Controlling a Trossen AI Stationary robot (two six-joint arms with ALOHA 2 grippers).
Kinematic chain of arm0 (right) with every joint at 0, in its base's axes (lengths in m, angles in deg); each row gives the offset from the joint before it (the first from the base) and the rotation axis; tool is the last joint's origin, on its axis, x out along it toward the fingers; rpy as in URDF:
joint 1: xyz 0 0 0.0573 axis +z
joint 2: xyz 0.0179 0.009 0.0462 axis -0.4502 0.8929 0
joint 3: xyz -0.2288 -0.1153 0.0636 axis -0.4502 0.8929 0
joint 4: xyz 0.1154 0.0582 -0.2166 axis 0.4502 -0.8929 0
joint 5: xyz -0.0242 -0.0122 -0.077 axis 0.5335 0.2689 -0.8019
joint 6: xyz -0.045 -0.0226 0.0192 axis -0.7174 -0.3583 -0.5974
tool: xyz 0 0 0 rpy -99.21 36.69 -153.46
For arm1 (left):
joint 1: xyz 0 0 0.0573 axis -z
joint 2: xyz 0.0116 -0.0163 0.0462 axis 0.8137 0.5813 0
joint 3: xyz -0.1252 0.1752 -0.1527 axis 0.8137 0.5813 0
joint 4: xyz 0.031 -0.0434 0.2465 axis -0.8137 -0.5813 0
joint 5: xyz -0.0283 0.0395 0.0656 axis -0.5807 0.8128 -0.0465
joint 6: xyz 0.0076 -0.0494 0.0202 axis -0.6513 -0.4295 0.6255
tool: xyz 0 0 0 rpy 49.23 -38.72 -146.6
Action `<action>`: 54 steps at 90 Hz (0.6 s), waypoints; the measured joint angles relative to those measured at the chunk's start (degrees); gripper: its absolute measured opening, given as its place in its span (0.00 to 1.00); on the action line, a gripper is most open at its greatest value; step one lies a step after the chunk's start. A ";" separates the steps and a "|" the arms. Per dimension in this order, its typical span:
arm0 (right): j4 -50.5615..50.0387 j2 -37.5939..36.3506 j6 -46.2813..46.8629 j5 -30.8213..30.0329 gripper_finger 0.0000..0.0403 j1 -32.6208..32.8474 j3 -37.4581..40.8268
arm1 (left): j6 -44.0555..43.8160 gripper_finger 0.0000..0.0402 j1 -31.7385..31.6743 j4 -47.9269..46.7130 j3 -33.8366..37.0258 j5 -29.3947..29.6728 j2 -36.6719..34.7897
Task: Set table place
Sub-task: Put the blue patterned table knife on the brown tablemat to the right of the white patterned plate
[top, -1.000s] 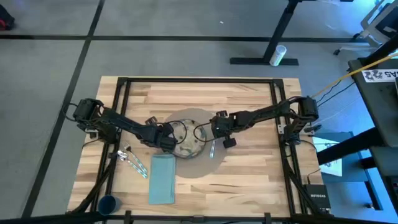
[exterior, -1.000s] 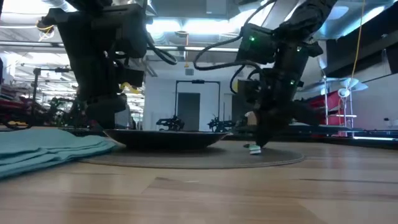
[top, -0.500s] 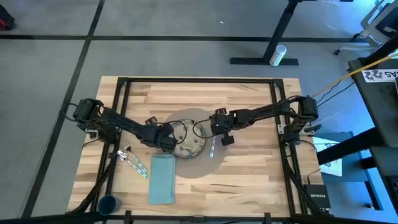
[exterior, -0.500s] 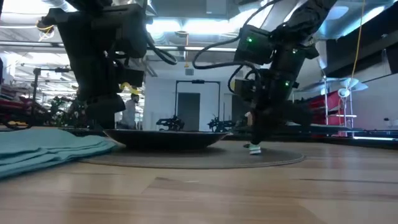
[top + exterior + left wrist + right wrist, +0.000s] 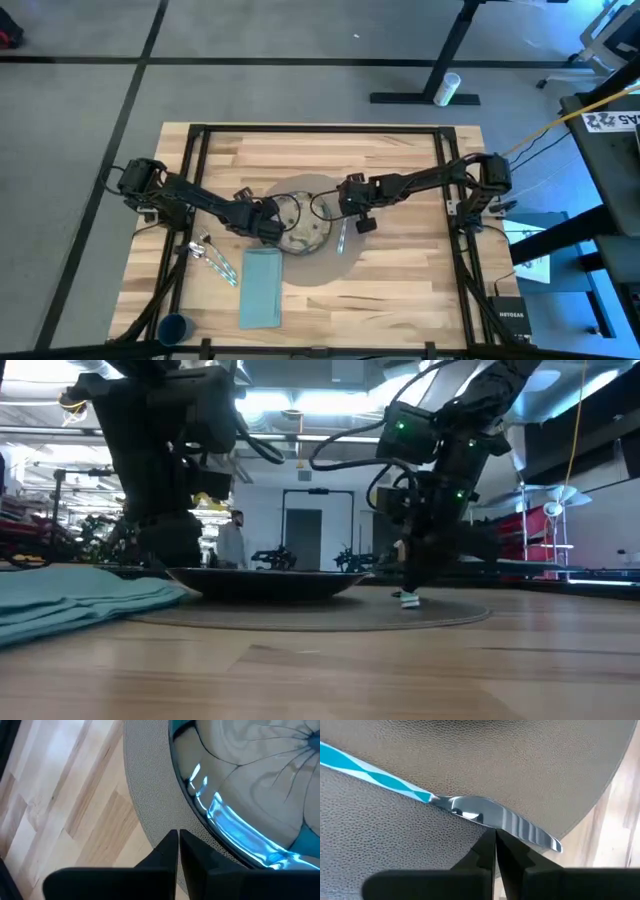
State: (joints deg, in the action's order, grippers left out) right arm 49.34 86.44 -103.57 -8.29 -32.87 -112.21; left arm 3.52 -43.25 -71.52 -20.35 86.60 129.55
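tabletop: 1 | placemat: 1 | plate: 1 | napkin: 1 | cup: 1 | knife on the placemat: 1 | cutlery pieces beside the napkin: 2 | arms: 2 | left tool: 1 | right tool: 1 | person in the room: 1

The pale butcher-block surface carries a round grey-brown placemat near its middle. A speckled plate sits on the mat, and a silver knife lies flat on the mat just beside the plate's right rim (its handle shows teal and white in the right wrist view). A teal napkin lies flat beside the mat, toward the near left. Left of the napkin, two silver utensils rest slantwise on the wood. A small dark-blue cup stands upright at the near left corner.
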 joint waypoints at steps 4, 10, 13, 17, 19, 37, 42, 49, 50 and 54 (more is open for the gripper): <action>-0.23 0.00 0.01 0.26 0.00 -0.02 0.00 | 0.00 0.00 0.00 0.00 0.00 0.00 0.00; -0.54 0.00 0.00 0.45 0.00 -0.02 0.00 | 0.03 0.00 0.00 0.00 0.00 0.00 0.00; -0.52 0.00 0.00 0.56 0.00 -0.02 0.00 | 0.15 0.00 0.00 0.00 0.00 0.00 0.00; -0.27 0.00 -0.02 0.61 0.00 -0.04 0.00 | 0.17 0.00 -0.01 0.00 0.00 0.00 0.00; -0.07 0.00 -0.04 0.61 0.00 -0.04 0.00 | 0.17 0.00 -0.07 0.00 0.00 0.00 0.00; 0.35 0.43 -0.09 1.66 0.00 -0.99 -0.02 | 0.17 0.00 -0.22 -0.01 0.00 0.00 0.00; 0.49 0.88 -0.09 1.95 0.00 -1.20 -0.04 | 0.17 0.00 -0.22 -0.01 0.00 -0.01 0.00; 0.68 1.48 -0.12 2.29 0.00 -1.45 -0.17 | 0.17 0.00 -0.22 0.00 0.00 0.00 0.00; 0.74 1.53 -0.13 2.30 0.00 -1.44 -0.17 | 0.17 0.00 -0.22 -0.01 0.00 0.00 0.00; 0.97 1.59 -0.13 2.34 0.00 -1.44 -0.17 | 0.20 0.00 -0.24 0.00 0.00 0.00 0.00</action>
State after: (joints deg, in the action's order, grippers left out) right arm 50.31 88.03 -103.70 -5.95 -34.31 -112.39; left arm 3.72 -43.49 -71.52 -20.35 86.60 129.55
